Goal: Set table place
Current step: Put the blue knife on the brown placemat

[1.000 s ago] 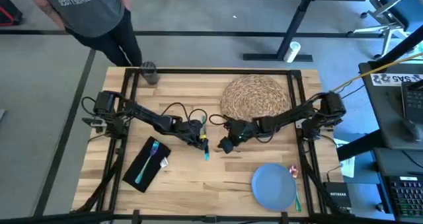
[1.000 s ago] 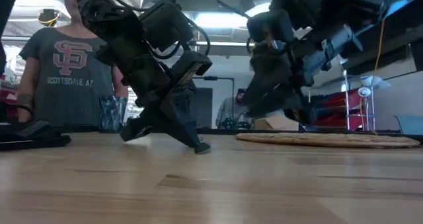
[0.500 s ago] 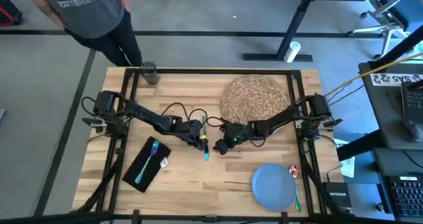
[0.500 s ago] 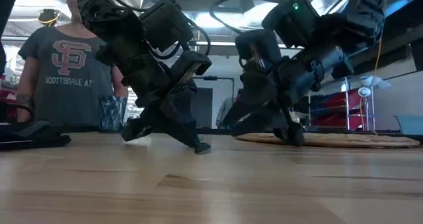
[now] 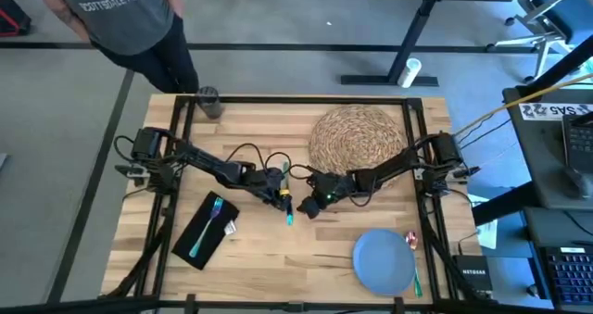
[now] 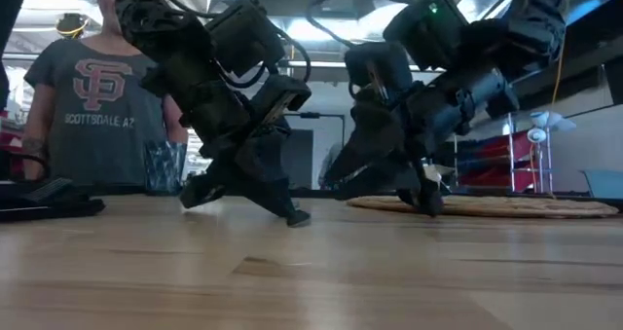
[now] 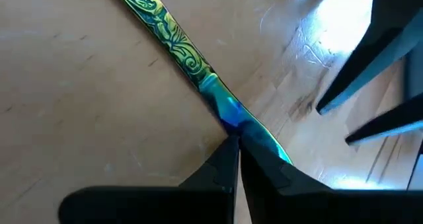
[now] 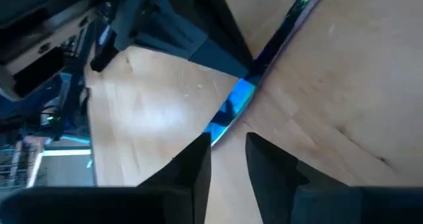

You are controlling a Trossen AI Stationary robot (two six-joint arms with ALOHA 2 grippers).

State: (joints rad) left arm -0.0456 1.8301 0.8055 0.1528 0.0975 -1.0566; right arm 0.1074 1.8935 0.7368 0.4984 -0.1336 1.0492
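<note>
Pincer, left (image 7: 238, 141): clamped on a blue-green knife (image 7: 192, 65) lying on the tabletop (image 5: 278, 258), mid-table. Pincer, right (image 8: 228, 141): fingers apart, beside the same knife's blade, facing the left. Placemat (image 5: 357, 136): just behind. Plate (image 5: 383, 261): near right corner. Napkin (image 5: 206, 229) carrying fork (image 5: 209, 223): left. Glass (image 5: 209, 99): far left corner.

Table (image 5: 278, 258) front centre: bare wood, open.
Table middle: crowded by left tool (image 5: 283, 200) and right tool (image 5: 313, 204), nearly touching.
</note>
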